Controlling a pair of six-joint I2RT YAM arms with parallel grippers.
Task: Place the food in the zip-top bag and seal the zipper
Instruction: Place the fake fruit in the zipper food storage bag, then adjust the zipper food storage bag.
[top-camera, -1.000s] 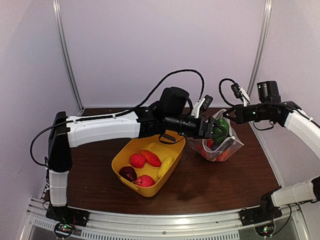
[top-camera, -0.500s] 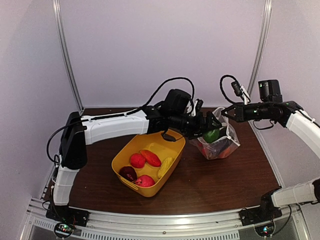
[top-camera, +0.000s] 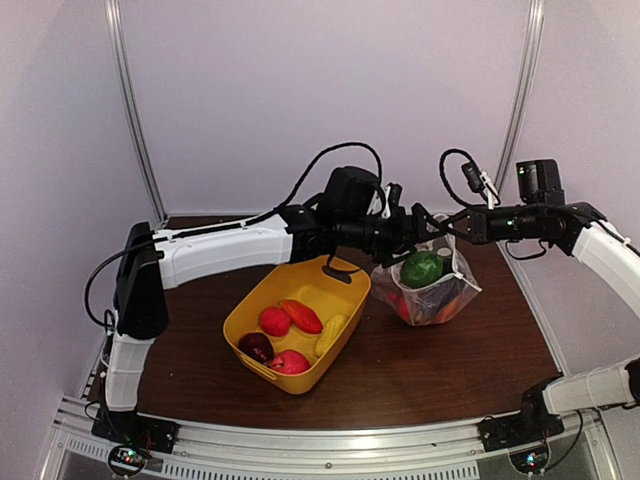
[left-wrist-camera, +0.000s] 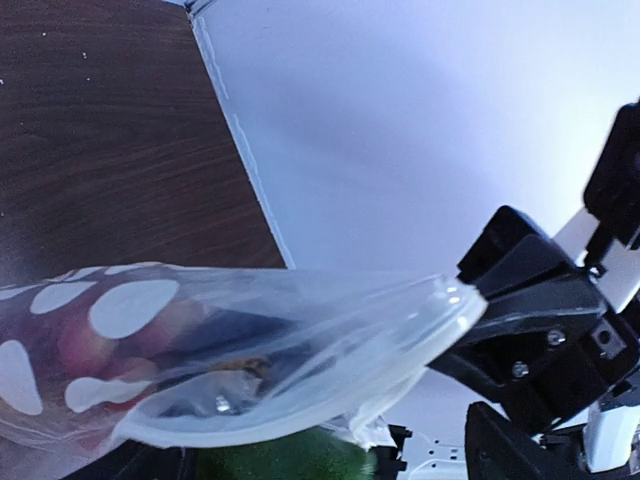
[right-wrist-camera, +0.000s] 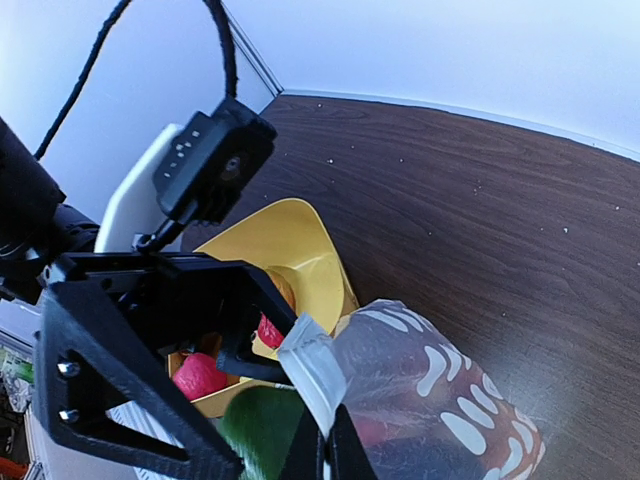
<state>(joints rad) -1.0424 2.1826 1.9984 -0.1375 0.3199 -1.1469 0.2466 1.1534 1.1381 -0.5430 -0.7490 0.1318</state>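
The soft, clear, spotted zip-top bag (top-camera: 441, 296), with round green food (top-camera: 422, 268) at its mouth, is pinched mouth-up by the right gripper (top-camera: 449, 231); the jaws of the left gripper (top-camera: 412, 238) stand open.

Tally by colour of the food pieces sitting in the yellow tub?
Red pieces: 2
Orange-red piece: 1
Yellow piece: 1
Dark purple piece: 1
Total: 5
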